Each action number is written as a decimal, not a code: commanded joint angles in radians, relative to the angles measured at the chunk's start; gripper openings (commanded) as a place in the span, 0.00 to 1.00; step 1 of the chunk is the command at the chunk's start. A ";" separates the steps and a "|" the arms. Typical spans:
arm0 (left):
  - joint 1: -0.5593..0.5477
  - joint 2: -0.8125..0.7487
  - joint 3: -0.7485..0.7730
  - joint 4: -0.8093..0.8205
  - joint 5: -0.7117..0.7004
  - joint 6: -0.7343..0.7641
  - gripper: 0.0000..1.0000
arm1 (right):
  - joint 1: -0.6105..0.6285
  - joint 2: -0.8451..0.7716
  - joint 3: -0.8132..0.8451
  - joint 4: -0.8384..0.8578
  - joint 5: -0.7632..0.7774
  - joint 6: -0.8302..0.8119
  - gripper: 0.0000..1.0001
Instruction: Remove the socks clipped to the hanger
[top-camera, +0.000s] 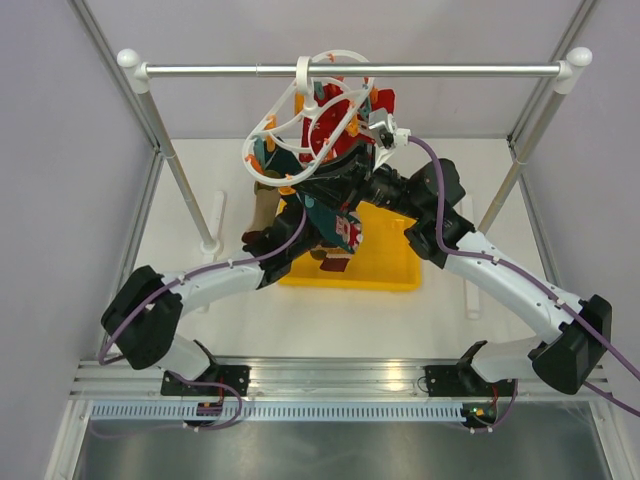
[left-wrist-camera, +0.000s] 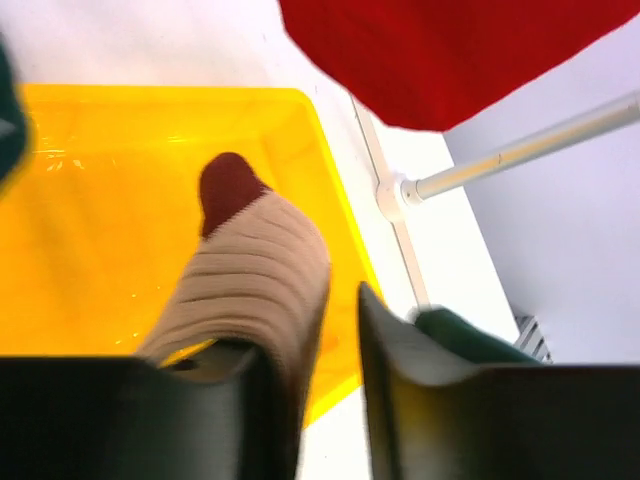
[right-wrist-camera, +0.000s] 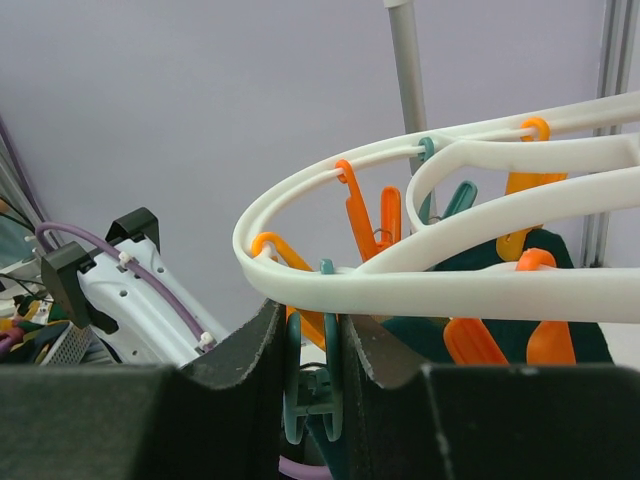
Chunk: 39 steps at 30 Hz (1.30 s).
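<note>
The white hanger (top-camera: 300, 115) hangs from the rail with red socks (top-camera: 335, 130) and a dark teal sock (top-camera: 325, 205) clipped under it. In the right wrist view my right gripper (right-wrist-camera: 308, 320) is shut on a teal peg (right-wrist-camera: 310, 390) just under the hanger ring (right-wrist-camera: 420, 285). Orange pegs (right-wrist-camera: 360, 215) and teal sock cloth (right-wrist-camera: 440, 335) hang beside it. A beige ribbed sock (left-wrist-camera: 250, 280) with a dark red toe lies against the left finger of my left gripper (left-wrist-camera: 330, 320). Its jaws stand apart with a bare gap. Another beige sock (top-camera: 262, 210) hangs at the hanger's left side.
A yellow tray (top-camera: 385, 270) sits on the table under the hanger, also in the left wrist view (left-wrist-camera: 90, 150). The metal rail (top-camera: 450, 70) spans the back on slanted posts (top-camera: 185, 180). A red sock (left-wrist-camera: 450, 50) hangs over the left wrist view. Both arms crowd the middle.
</note>
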 joint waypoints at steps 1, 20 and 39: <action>0.008 0.024 0.052 -0.010 -0.038 -0.016 0.40 | -0.001 -0.001 0.043 0.003 -0.008 -0.004 0.08; -0.014 -0.102 -0.120 0.057 0.039 0.093 0.94 | 0.000 0.024 0.059 0.003 -0.017 0.005 0.08; -0.012 -0.095 -0.118 0.015 -0.113 0.116 1.00 | -0.001 0.034 0.066 -0.005 -0.019 0.007 0.07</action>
